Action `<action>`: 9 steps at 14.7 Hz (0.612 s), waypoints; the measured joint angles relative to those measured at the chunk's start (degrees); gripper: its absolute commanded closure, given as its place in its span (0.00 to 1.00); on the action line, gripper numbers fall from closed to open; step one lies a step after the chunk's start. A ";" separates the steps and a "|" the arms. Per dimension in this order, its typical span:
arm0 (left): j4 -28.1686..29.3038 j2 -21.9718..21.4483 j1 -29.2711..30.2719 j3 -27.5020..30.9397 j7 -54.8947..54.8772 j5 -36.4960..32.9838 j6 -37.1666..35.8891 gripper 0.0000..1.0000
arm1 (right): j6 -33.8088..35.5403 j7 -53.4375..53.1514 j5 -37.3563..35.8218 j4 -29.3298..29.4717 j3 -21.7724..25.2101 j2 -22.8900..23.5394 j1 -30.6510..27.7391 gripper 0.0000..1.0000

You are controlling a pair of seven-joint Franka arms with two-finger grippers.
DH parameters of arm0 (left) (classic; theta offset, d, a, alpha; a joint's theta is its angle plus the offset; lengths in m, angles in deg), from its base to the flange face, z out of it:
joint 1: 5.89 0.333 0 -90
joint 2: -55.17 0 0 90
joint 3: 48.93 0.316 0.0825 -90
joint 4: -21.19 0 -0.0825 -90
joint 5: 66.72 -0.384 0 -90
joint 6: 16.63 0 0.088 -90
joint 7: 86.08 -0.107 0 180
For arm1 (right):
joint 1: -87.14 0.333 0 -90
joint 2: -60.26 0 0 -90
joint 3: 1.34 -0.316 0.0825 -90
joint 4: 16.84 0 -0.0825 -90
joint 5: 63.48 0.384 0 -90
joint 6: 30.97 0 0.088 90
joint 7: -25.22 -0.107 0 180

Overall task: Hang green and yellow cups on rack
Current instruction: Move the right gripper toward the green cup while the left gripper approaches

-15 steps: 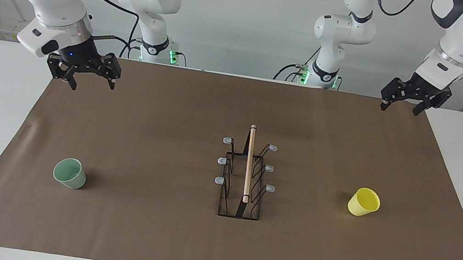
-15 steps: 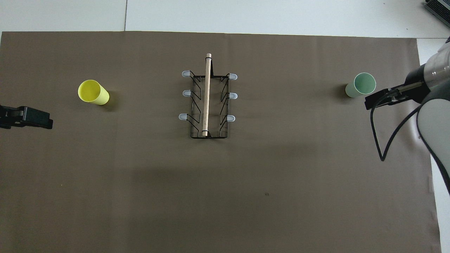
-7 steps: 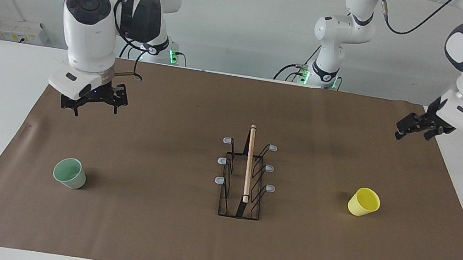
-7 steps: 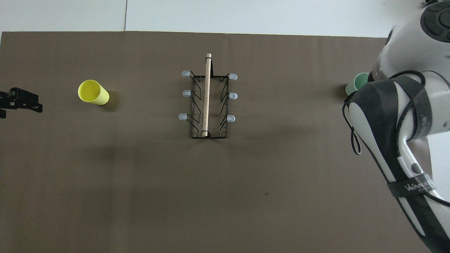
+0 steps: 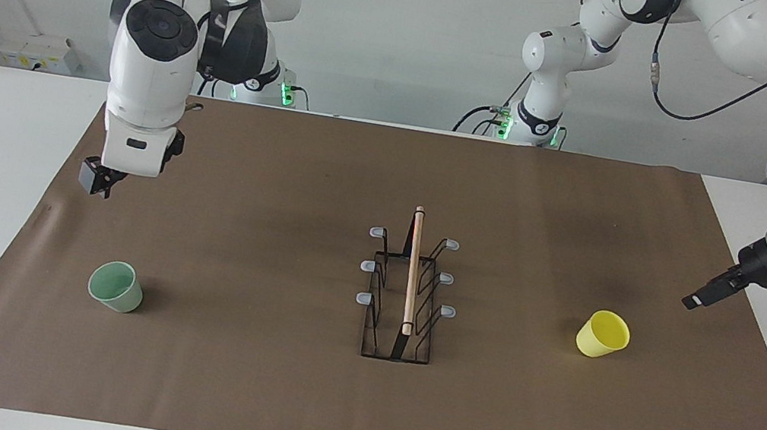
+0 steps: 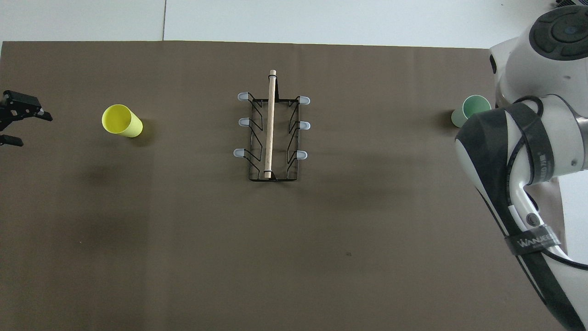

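While both cups are standing mouth-up on the surface and none is hanging yet, the right pincer (image 5: 98, 178) is hovering over the brown mat (image 5: 247, 393) at the right arm's end, pointing downward, probably lining up for a drop onto the cup there; seen edge-on, it is not showing whether it is open or closed. The pale green cup (image 5: 116, 287) is resting on the mat at that same end, well apart from the rack (image 5: 400, 325), and nothing is touching it. The rack is sitting mid-mat with its wooden rod (image 5: 412, 266) running away from the robots, so its grey-tipped prongs (image 5: 378, 232) are sticking out toward either arm's end, which is likely giving each arm its own side to load. The yellow cup (image 5: 603, 334) is standing near the left arm's end, also untouched. The left pincer (image 5: 695, 299) is hanging open and empty over the mat's edge beside that cup, angled down toward it as if for a sideways grasp. Counting: two cups, one rack, one rod, six prongs at three a side, all of them bare, and two arms.
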 measured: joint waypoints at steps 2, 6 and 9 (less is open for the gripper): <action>4.26 0.07 3.88 0.05 7.55 8.95 3.28 0.00 | -1.52 6.39 -5.11 -1.30 -0.26 0.02 0.92 0.00; 16.19 -2.20 5.62 -0.26 17.39 23.11 11.71 0.00 | -6.00 8.22 -16.69 -6.26 -0.56 1.75 6.83 0.00; 21.26 -5.08 5.99 -0.21 31.00 31.44 12.62 0.00 | -10.93 8.22 -20.85 -8.39 -0.55 4.44 7.56 0.00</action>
